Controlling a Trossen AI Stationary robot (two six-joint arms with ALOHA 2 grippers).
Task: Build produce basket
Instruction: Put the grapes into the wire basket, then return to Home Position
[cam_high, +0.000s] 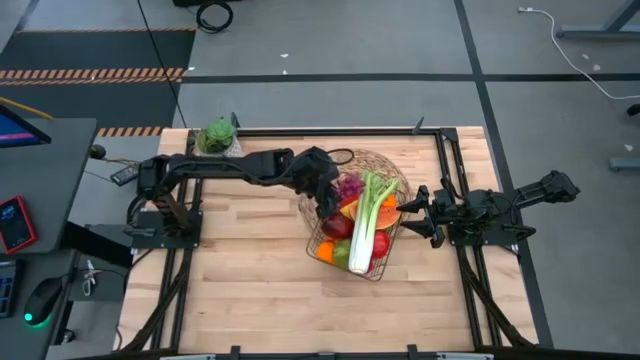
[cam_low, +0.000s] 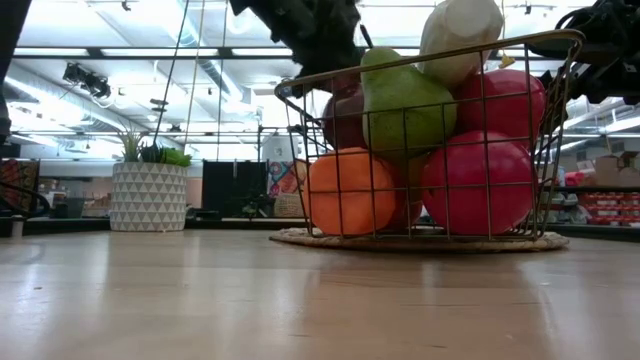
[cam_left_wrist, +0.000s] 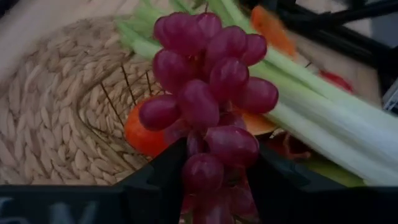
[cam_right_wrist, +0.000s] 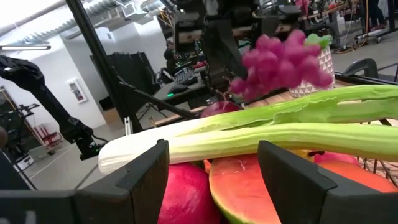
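Observation:
The wire basket (cam_high: 318, 243) stands on a round woven mat (cam_left_wrist: 56, 106) at the table's middle. It holds a celery stalk (cam_high: 375, 215), a green pear (cam_low: 405, 105), red apples (cam_low: 480, 185), an orange (cam_low: 345, 190) and a watermelon slice (cam_right_wrist: 249, 186). My left gripper (cam_left_wrist: 211, 171) is over the basket's far left part, shut on a bunch of purple grapes (cam_high: 350, 187). My right gripper (cam_right_wrist: 211, 168) stands open and level just right of the basket, with nothing between its fingers. My left gripper pinches the grape bunch by its rear end (cam_left_wrist: 208, 180) between its two fingers (cam_left_wrist: 155, 186). The fingers slant down from the table's left. Most of the bunch sticks out past the fingertips and hangs clear above the celery (cam_right_wrist: 261, 134) and the fruit in the basket.
A leafy plant in a white patterned pot (cam_high: 217, 137) stands at the table's far left corner. Bare wood lies in front of the basket toward the near edge (cam_high: 260, 300).

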